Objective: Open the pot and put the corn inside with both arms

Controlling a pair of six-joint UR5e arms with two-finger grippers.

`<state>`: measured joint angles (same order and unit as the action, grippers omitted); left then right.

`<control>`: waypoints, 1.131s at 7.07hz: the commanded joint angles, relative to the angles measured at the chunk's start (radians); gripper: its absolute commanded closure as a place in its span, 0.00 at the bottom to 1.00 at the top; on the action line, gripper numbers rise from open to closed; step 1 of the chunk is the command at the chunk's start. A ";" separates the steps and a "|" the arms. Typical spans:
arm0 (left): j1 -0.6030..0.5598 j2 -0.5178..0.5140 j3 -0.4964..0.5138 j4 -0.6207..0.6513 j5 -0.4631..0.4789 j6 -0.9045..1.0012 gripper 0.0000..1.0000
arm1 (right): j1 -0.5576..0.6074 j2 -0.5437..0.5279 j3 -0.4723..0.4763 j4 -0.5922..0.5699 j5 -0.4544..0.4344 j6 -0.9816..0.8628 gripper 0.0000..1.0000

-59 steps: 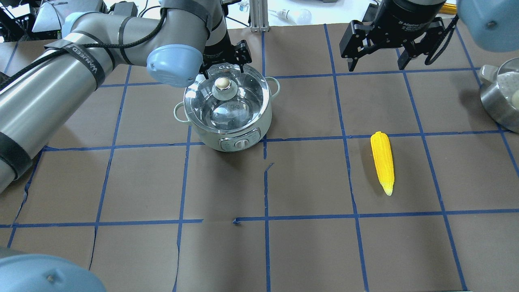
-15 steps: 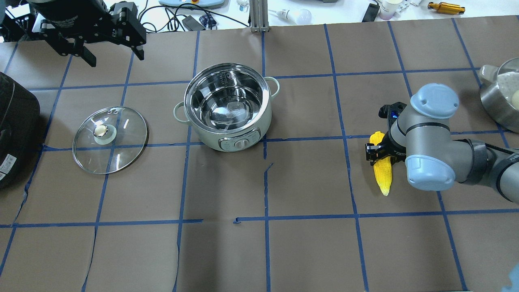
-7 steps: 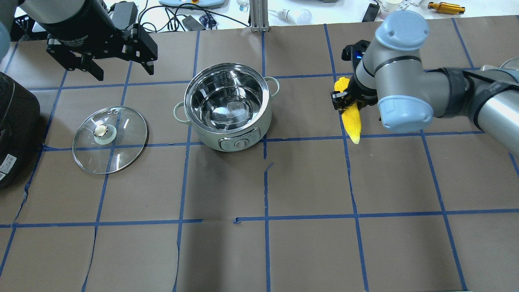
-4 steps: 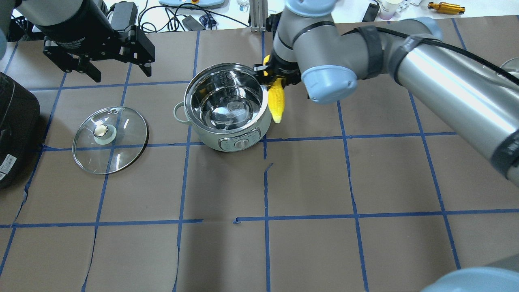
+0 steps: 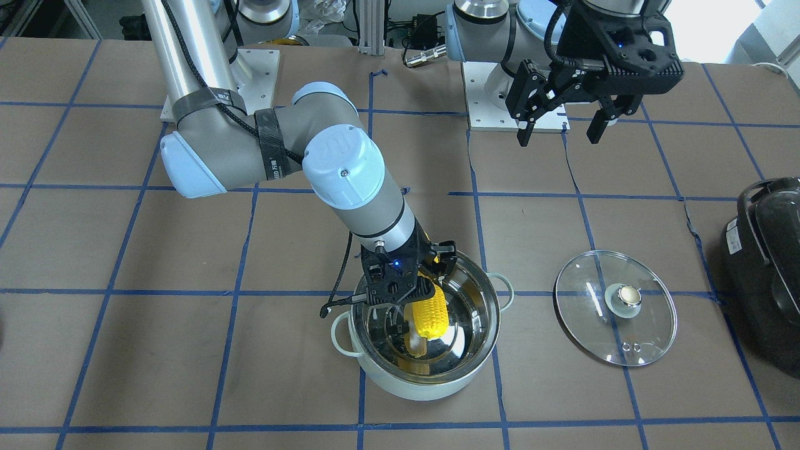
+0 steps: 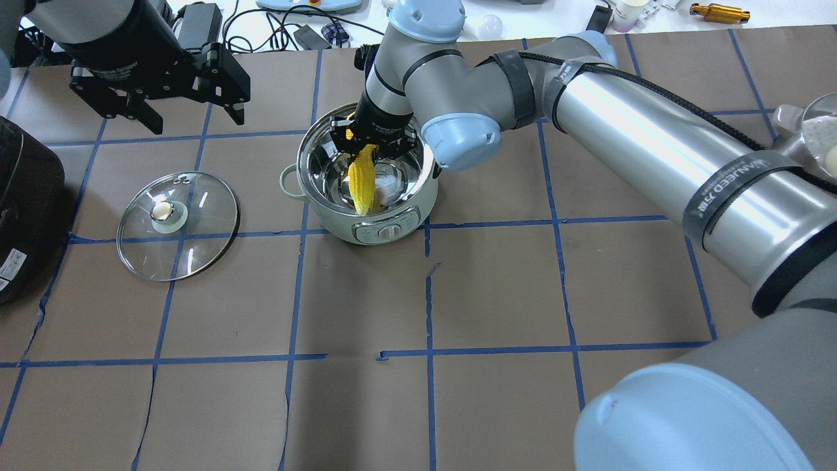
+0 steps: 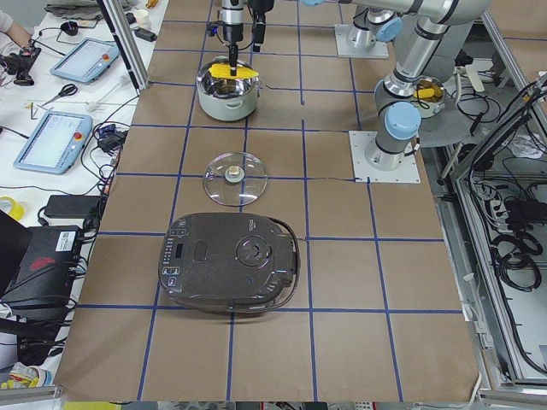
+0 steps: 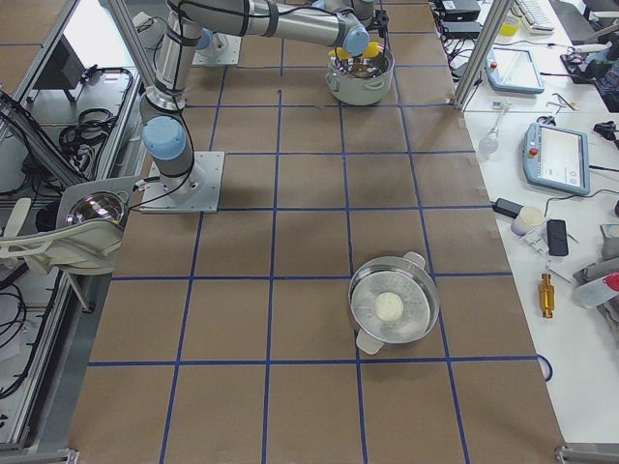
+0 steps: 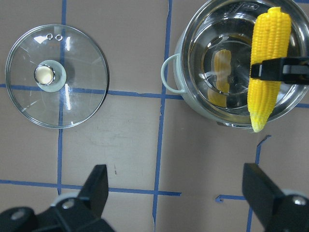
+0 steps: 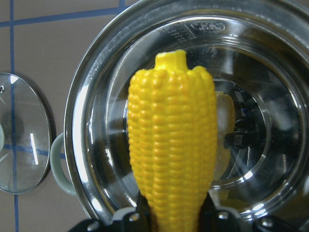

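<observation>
The mint-green pot [image 6: 327, 219] stands open on the table, also in the front view [image 5: 412, 387]. My right gripper [image 6: 369, 145] is shut on the yellow corn [image 6: 361, 183] and holds it over the pot's opening, tip slanting down. The corn [image 10: 174, 145] fills the right wrist view above the steel interior [image 10: 270, 96]. It also shows in the front view [image 5: 428, 312]. The glass lid [image 6: 196, 248] lies flat left of the pot. My left gripper [image 6: 195, 118] is open and empty, high behind the lid.
A large black appliance [image 6: 26, 196] sits at the left edge, beyond the lid. A steel pot [image 6: 807, 163] with a white ball stands at the far right. White benches with tools run along the table's far side.
The left gripper has taken the lid off and laid it left of the pot. The right gripper has picked up the corn and carried it left, from beside the pot's rim to over its opening.
</observation>
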<state>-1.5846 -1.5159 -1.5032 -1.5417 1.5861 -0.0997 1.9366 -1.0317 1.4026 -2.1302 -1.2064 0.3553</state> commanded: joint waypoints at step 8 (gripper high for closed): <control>0.002 -0.001 -0.002 0.002 -0.005 0.000 0.00 | -0.180 -0.245 -0.024 0.404 -0.181 -0.102 0.00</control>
<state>-1.5830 -1.5171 -1.5048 -1.5403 1.5821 -0.0997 1.8211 -1.1806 1.3718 -1.8307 -1.2954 0.2938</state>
